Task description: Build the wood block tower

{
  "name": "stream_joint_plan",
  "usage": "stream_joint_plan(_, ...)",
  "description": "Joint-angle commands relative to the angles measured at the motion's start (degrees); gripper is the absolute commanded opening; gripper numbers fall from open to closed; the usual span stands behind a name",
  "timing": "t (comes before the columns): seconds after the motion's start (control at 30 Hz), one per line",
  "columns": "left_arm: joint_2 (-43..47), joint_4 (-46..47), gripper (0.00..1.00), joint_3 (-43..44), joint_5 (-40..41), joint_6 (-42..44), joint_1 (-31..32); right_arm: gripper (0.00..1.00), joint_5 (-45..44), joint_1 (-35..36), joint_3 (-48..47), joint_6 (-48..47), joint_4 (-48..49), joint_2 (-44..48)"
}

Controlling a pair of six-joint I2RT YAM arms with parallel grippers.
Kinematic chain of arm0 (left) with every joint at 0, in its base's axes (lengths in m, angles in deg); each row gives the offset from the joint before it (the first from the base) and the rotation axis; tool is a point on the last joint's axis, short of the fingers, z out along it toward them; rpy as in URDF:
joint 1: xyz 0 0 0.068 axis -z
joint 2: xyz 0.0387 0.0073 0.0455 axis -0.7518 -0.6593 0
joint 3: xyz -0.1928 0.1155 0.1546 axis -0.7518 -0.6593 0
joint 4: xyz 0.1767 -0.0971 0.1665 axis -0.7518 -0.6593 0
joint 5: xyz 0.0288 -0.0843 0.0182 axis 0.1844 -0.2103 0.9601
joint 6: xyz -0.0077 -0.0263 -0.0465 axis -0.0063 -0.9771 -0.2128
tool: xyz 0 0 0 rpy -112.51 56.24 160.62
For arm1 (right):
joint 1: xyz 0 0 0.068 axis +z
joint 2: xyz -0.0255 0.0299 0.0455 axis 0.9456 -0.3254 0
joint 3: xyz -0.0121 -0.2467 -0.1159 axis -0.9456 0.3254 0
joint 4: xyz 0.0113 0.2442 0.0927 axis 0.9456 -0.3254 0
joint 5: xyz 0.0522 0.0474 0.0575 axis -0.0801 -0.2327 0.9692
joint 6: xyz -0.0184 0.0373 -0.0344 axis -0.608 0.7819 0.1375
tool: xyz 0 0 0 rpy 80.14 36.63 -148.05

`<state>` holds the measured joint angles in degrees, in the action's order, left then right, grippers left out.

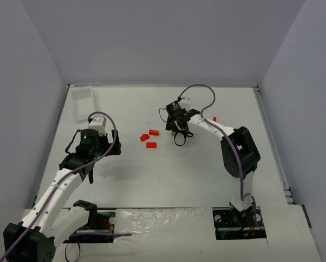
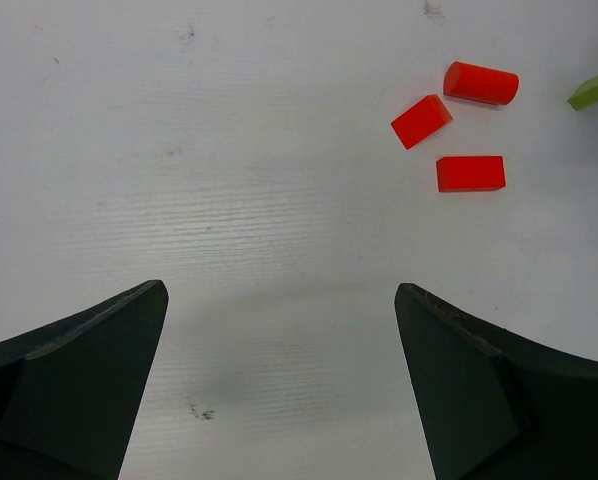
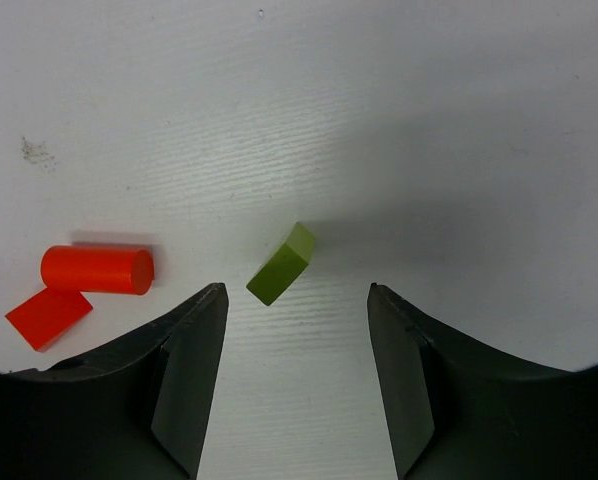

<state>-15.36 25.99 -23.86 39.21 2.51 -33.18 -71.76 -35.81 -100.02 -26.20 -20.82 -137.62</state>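
The pieces of the wood block tower lie loose and flat on the white table. A red cylinder (image 1: 154, 131), a red wedge-like block (image 1: 145, 137) and a red rectangular block (image 1: 151, 144) lie close together, apart from each other. A yellow-green stick (image 3: 282, 263) lies just ahead of my right gripper (image 3: 297, 300), slightly left of its centre, and its jaws stand apart with nothing between them. The cylinder (image 3: 97, 269) is to the left of that gripper. My left gripper (image 2: 281, 295) is wide open over bare table, with the red blocks (image 2: 471, 173) ahead and to its right.
A clear white plastic tray (image 1: 82, 101) sits at the far left corner of the table. One more small red piece (image 1: 214, 118) lies beside the right arm's forearm. Grey walls close in the table on three sides.
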Motion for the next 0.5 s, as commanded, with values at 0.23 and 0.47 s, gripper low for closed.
stream_joint_plan(0.23, 1.11, 3.11, 0.97, 0.38, -0.15, 0.11, -0.11, 0.51, -2.47, -0.04, -4.70, 5.53, 0.31, -2.05)
stream_joint_plan(0.47, 1.11, 3.11, 0.97, 0.37, -0.15, 0.20, 0.24, 0.47, -3.09, -0.04, -4.79, 6.78, 0.39, -3.45)
